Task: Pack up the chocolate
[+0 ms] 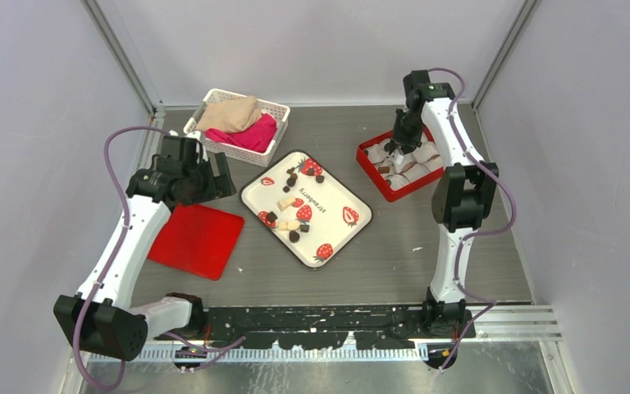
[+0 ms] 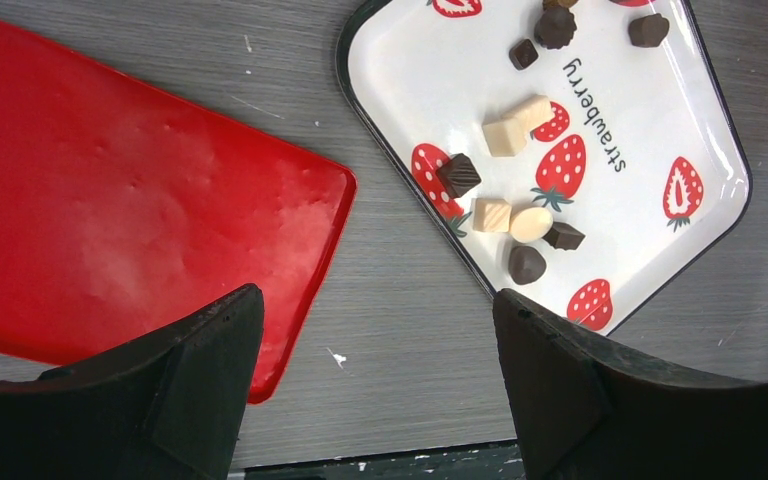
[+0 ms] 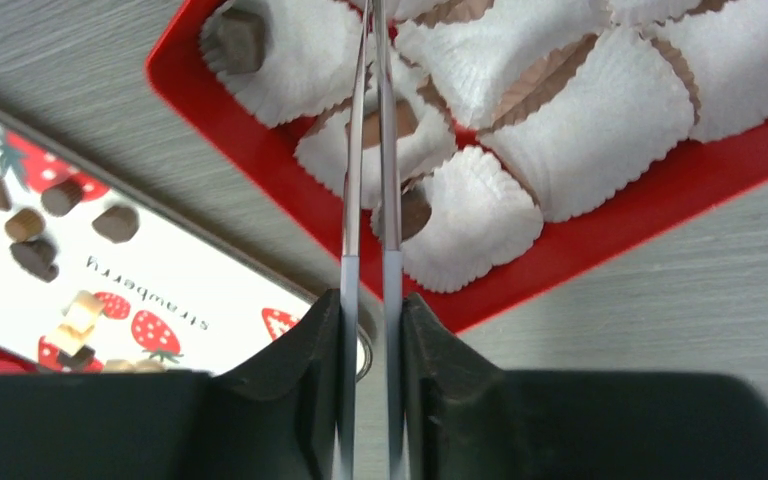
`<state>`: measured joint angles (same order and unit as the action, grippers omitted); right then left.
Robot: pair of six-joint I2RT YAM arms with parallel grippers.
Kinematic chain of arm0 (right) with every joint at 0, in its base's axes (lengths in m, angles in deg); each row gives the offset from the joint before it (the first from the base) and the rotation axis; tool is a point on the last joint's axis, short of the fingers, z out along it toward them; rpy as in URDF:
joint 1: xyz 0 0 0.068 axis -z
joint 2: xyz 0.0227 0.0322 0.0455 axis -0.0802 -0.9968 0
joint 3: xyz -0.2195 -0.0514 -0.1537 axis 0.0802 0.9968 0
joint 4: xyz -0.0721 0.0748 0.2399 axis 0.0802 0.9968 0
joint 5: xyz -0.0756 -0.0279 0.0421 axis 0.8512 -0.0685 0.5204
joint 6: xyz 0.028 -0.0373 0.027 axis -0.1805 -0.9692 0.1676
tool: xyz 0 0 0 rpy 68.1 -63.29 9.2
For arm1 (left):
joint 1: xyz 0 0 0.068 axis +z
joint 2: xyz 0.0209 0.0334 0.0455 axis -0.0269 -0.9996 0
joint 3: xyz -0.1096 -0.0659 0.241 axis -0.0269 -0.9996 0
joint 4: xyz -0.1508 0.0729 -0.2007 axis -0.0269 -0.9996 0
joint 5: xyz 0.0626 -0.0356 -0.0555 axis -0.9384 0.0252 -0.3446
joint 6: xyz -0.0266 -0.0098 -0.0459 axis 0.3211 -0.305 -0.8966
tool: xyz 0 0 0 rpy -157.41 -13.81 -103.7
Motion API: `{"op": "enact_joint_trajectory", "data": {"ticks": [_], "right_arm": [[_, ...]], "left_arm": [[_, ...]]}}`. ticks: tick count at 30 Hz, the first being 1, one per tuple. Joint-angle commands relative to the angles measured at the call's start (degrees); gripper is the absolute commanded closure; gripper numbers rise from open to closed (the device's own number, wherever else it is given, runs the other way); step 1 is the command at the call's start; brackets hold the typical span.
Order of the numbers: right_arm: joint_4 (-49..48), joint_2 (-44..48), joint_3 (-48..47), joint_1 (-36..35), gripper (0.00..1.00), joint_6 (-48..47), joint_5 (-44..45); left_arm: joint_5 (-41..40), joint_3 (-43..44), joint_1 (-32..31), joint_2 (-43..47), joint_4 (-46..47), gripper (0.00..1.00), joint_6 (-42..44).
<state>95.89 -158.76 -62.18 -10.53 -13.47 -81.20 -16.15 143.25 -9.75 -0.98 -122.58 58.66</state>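
- Right tool [image 3: 370, 320] clamps the tongs [image 3: 392, 280], their long blades pointing far, over the red box [image 3: 660, 200] at right.
- Chocolate [image 2: 527, 264] lies strung near-to-far across the strawberry tray [image 2: 440, 80]; a few pieces sit in the box's paper cups [image 3: 580, 130].
- Left tool [image 2: 375, 300] hangs open above the surface [image 2: 410, 400].

Overhead and close wrist views apparently share the tray [image 1: 332, 226].
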Motion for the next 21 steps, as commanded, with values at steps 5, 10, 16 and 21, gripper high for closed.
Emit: {"op": "enact_joint_trajectory", "data": {"ticks": [5,10,16,21], "right_arm": [[-2.1,18.6,9.0,-9.2,0.85,-1.3,0.1],[-4.2,22.8,16.5,-20.9,0.81,-2.3,-0.6],[-6.6,21.5,22.0,-34.0,0.71,-1.0,-1.1],[-7.1,22.3,26.5,-40.4,0.63,-4.0,-0.5]], "left_arm": [[-0.6,1.2,-0.1,1.0,0.4,0.15,0.8],[-0.6,1.8,-0.1,0.6,-0.1,0.15,1.7],[-4.2,2.0,-0.1,0.2,-0.2,0.15,2.7],[-6.0,2.5,0.3,0.5,-0.8,0.14,3.9]]}}
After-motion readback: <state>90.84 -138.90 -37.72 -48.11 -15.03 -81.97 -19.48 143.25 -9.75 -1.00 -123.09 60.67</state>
